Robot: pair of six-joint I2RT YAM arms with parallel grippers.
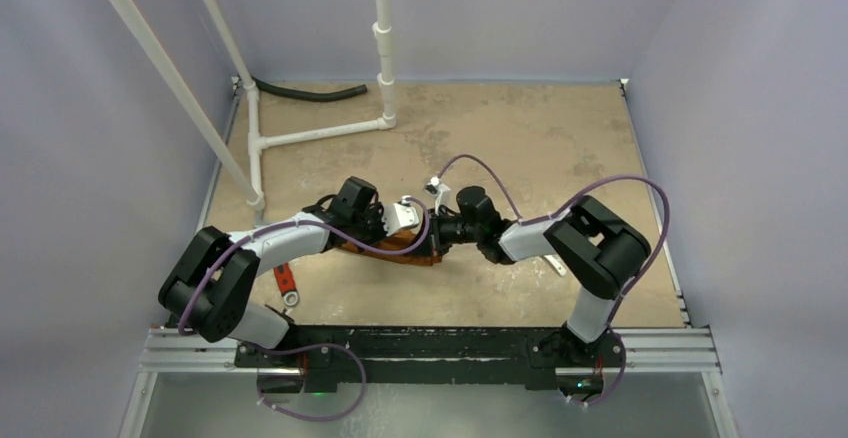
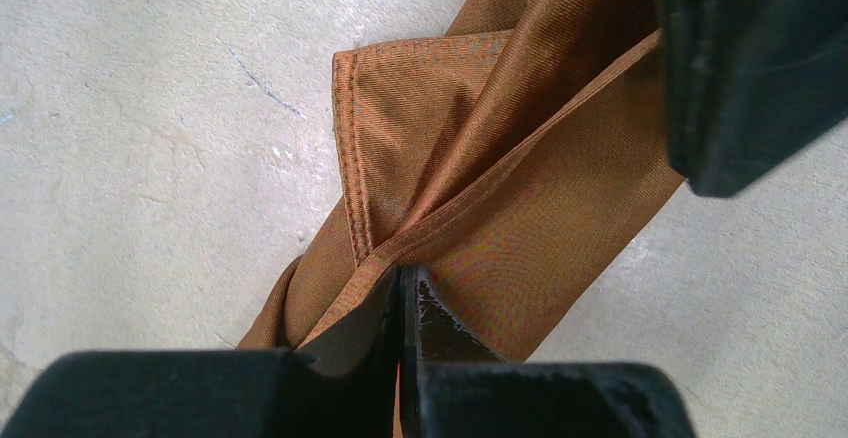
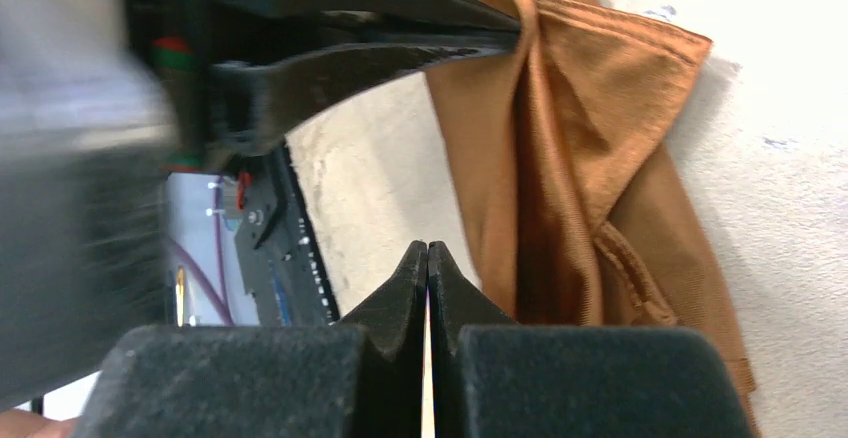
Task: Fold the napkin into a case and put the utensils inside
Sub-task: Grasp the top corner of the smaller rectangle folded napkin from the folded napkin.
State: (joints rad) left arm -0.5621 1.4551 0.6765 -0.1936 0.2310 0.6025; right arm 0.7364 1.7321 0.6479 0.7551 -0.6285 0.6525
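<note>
A red-handled tool lies on the table nearest the arms' bases. Just beyond it, mid-table, the napkin is bunched into a narrow, creased band under the two wrists. The left gripper has its fingers pressed together on a hemmed fold of the cloth, pinching it at the seam. The right gripper is closed tip to tip, and the napkin lies just beside its tips, on their right. A white pipe frame stands at the back.
</note>
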